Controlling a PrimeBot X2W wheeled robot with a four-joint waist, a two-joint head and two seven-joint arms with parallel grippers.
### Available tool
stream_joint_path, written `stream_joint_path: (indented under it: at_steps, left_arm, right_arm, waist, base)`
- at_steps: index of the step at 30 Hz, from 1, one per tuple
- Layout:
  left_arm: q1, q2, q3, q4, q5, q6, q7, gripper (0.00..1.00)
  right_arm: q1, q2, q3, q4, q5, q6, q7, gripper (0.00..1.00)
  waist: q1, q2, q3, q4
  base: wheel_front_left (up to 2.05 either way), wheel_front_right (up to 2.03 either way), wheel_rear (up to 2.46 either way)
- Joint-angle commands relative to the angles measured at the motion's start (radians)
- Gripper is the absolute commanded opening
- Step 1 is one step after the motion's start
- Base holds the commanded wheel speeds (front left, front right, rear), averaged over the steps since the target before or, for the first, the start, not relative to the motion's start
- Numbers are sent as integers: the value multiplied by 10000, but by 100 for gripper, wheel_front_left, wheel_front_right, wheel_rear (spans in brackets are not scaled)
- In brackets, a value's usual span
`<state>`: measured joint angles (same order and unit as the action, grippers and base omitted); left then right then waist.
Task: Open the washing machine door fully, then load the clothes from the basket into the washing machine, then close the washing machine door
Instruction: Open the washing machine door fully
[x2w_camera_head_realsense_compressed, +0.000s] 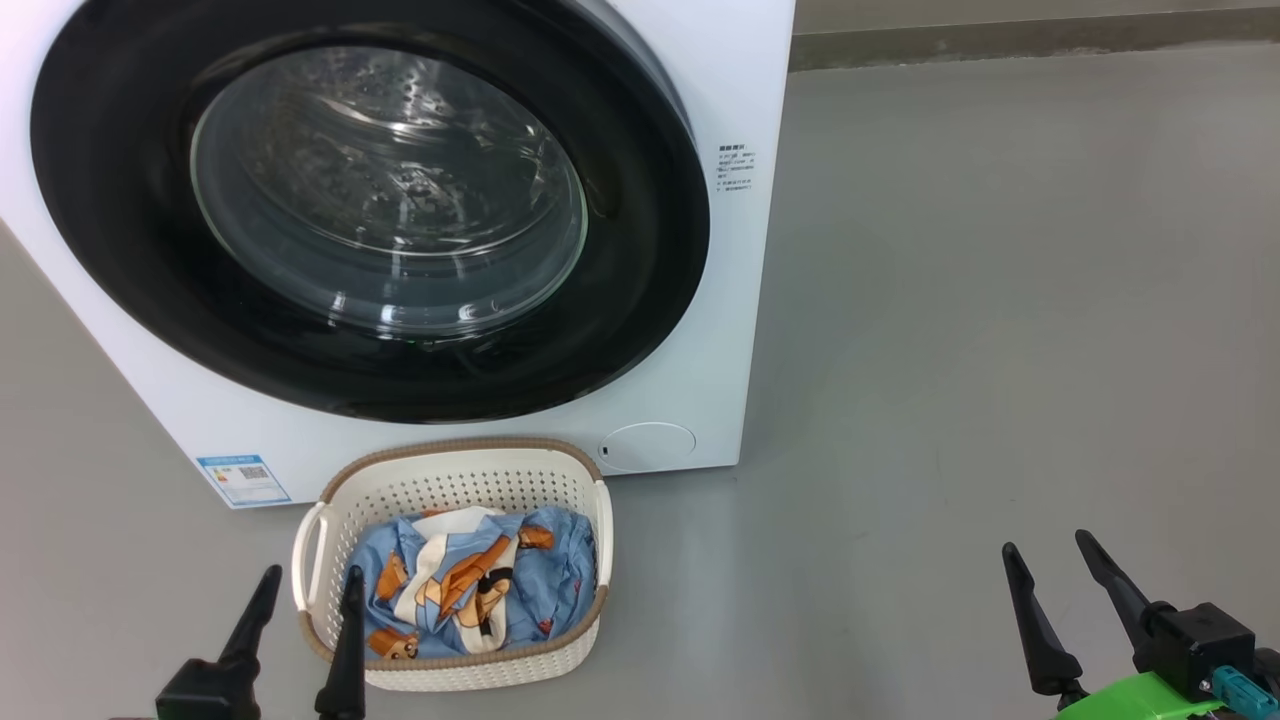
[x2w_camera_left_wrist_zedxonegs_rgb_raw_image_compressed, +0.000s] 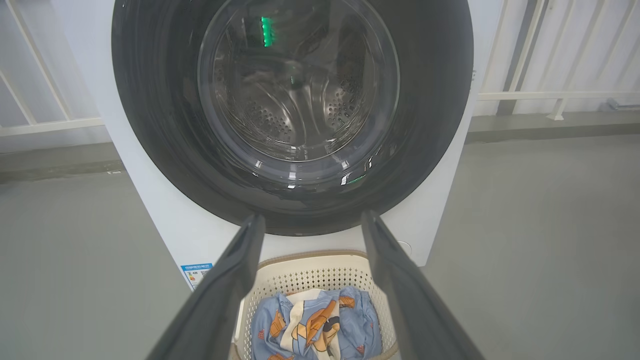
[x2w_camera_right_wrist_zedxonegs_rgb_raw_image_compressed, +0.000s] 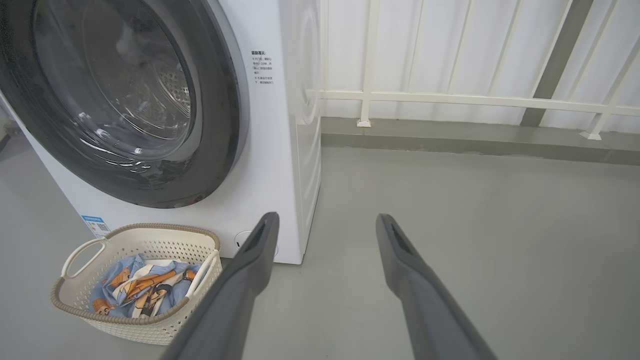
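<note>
Grey floor (x2w_camera_head_realsense_compressed: 1000, 300) is stretching wide ahead of your right gripper (x2w_camera_head_realsense_compressed: 1046, 542), spread and holding nothing. Your left gripper (x2w_camera_head_realsense_compressed: 312, 572), likewise spread, is hovering at the near rim of the basket (x2w_camera_head_realsense_compressed: 450, 447), clothes (x2w_camera_head_realsense_compressed: 470, 580) lying inside; just beyond, the washing machine door (x2w_camera_head_realsense_compressed: 640, 250) is sitting shut.

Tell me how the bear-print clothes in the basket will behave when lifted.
The clothes lie crumpled in soft folds, so they are probably floppy and will drape from a pinch. They sit below the rim of the basket, a small bundle, so likely light. The perforated basket may shift if cloth snags.
</note>
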<state>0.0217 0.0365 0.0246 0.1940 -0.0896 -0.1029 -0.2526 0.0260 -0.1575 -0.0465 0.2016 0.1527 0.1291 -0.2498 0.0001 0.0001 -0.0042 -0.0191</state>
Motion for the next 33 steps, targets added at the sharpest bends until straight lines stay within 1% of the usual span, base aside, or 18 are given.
stream_joint_path:
  at_steps: [1,9,10,11,12,16,19,22,25,26,29,30,31,32,33]
  left_arm:
    - [-169,137,338,-224,-82,-61,-92,100]
    - [-134,137,354,-253,-101,-83,-92,100]
    - [-129,137,346,-246,-107,-87,-92,100]
    - [-126,137,342,-238,-119,-91,-92,100]
    - [-124,137,345,-230,-130,-92,-92,100]
    - [-91,137,369,-220,-189,-92,-92,100]
    - [-62,137,384,-229,-273,-48,-92,100]
    - [-34,137,326,-289,-327,21,-92,100]
    - [-11,137,311,-327,-365,30,-92,100]
    - [-11,137,311,-327,-365,30,-92,100]
    - [-4,137,327,-330,-339,28,-92,100]
    - [-4,137,327,-330,-339,28,-92,100]
    - [-15,137,329,-332,-305,24,-92,100]
    - [-50,137,383,-355,-185,0,-92,100]
    - [-50,137,383,-355,-185,0,-92,100]
  right_arm:
    - [-35,-120,199,-280,-11,16,-120,100]
    - [-6,-50,194,-417,91,16,-120,100]
    - [1,-46,213,-419,130,16,-120,68]
    - [6,-51,233,-422,163,16,-120,32]
    - [11,-60,252,-427,189,16,-120,0]
    - [8,17,194,-527,469,16,-120,0]
    - [-11,316,-55,-625,1287,16,-120,0]
    - [-56,582,-375,-553,2691,16,-120,0]
    - [-149,698,-620,-464,4242,16,-120,0]
    - [-149,698,-620,-464,4242,16,-120,0]
    - [-317,769,-913,-394,6126,16,-120,0]
    - [-317,769,-913,-394,6126,16,-120,0]
    - [-377,757,-1018,-353,6726,16,-120,0]
    - [-532,555,-1227,-212,8333,16,-120,0]
    - [-532,555,-1227,-212,8333,16,-120,0]
  waist:
    - [0,-1,-3,-1]
    - [0,-1,-11,12]
    - [0,-1,-11,16]
    - [0,-1,-9,20]
    - [0,-1,-7,22]
    - [-1,-1,14,-8]
    - [-1,-1,46,-55]
    - [-1,-1,78,-93]
    - [-1,-1,139,-113]
    - [-1,-1,139,-113]
    - [-1,-1,225,-124]
    - [-1,-1,225,-124]
    - [-1,-1,261,-124]
    - [-1,-1,363,-120]
    - [-1,-1,363,-120]
  base:
    - [0,0,0]
    - [0,0,0]
    - [0,0,0]
    - [0,0,0]
    - [0,0,0]
    - [0,0,0]
    - [0,0,0]
    - [0,0,0]
    - [0,0,0]
    - [0,0,0]
    - [0,0,0]
    - [0,0,0]
    - [0,0,0]
    - [0,0,0]
    - [0,0,0]
